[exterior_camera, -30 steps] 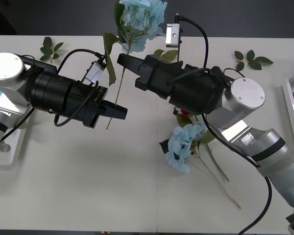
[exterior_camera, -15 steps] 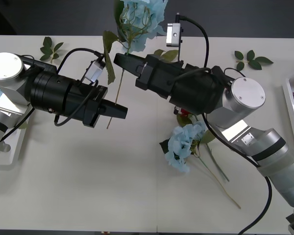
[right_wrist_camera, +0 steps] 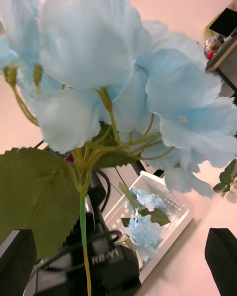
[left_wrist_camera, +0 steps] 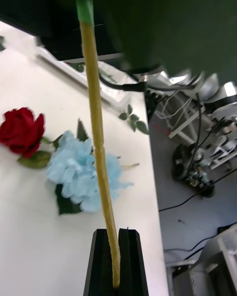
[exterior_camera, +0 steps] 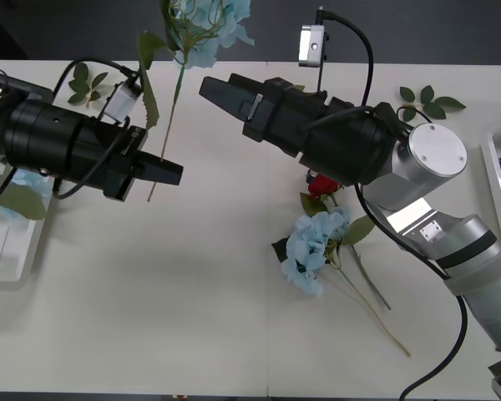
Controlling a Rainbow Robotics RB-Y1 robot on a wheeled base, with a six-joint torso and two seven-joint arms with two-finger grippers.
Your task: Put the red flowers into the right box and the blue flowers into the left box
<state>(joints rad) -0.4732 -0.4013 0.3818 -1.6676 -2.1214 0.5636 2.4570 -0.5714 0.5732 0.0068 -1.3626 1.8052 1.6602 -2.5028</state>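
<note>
The left gripper (exterior_camera: 169, 172) is clamped on the stem of a blue flower (exterior_camera: 202, 21), pinching it near the bottom end. In the left wrist view the two black fingers (left_wrist_camera: 102, 261) sit tight together with the yellowish stem (left_wrist_camera: 98, 143) running up between them. The bloom hangs up in the air past the far edge of the table (exterior_camera: 192, 317), with a big leaf (exterior_camera: 147, 79) drooping off the stem on the side toward the left box (exterior_camera: 8, 271).

The right gripper (exterior_camera: 215, 90) is just beside that stem, on the side away from the left box, and not touching it. In the right wrist view its fingers (right_wrist_camera: 16, 256) are spread wide at the corners, with nothing between them, and the held bloom (right_wrist_camera: 94, 64) sits right in front of the camera. Behind it you can see the left box (right_wrist_camera: 173, 207) with blue flowers already inside (right_wrist_camera: 143, 229).

Another blue flower (exterior_camera: 313, 251) lies on the table well away from the left box, under the right arm, with a red flower (exterior_camera: 323, 185) right next to it on the far side. The right box (exterior_camera: 494, 180) peeks in at the opposite table edge with something red in it. Loose leaf sprigs (exterior_camera: 428, 101) lie near it, and another one (exterior_camera: 87, 81) near the left box.
</note>
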